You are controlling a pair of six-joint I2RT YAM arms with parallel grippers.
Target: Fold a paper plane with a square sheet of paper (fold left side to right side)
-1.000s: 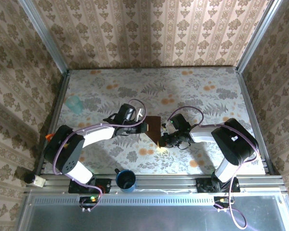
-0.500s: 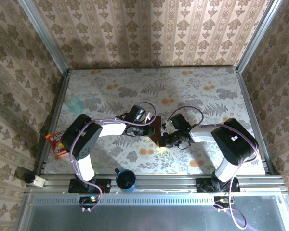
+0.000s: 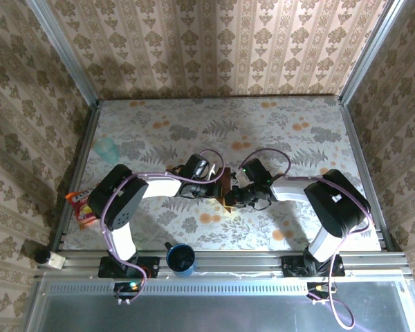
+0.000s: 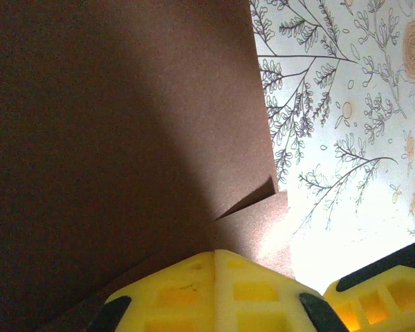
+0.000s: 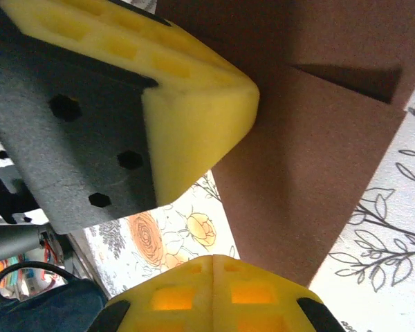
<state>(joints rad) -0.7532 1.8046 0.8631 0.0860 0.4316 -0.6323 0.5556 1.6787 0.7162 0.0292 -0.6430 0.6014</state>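
The square sheet of paper (image 3: 225,182) lies mid-table, dark reddish-brown, folded into overlapping layers with a flap edge showing (image 4: 263,200). My left gripper (image 3: 218,188) reaches in from the left; its yellow fingers (image 4: 216,257) are shut together, tips resting on the paper's near part. My right gripper (image 3: 234,198) comes from the right, also shut, its tips (image 5: 213,261) at the paper's lower edge (image 5: 311,207) over the floral table. In the right wrist view the left gripper's yellow finger (image 5: 194,97) sits close above on the paper. Most of the sheet is covered by both grippers in the top view.
A blue cup (image 3: 181,259) stands at the near edge between the arm bases. An orange snack packet (image 3: 81,207) lies at the left edge, and a pale teal cup (image 3: 108,147) sits farther back left. Walls enclose the floral table (image 3: 297,131).
The left arm swung in and its gripper slid right onto the paper. The right gripper stayed about where it was, and the two now cover more of the sheet.
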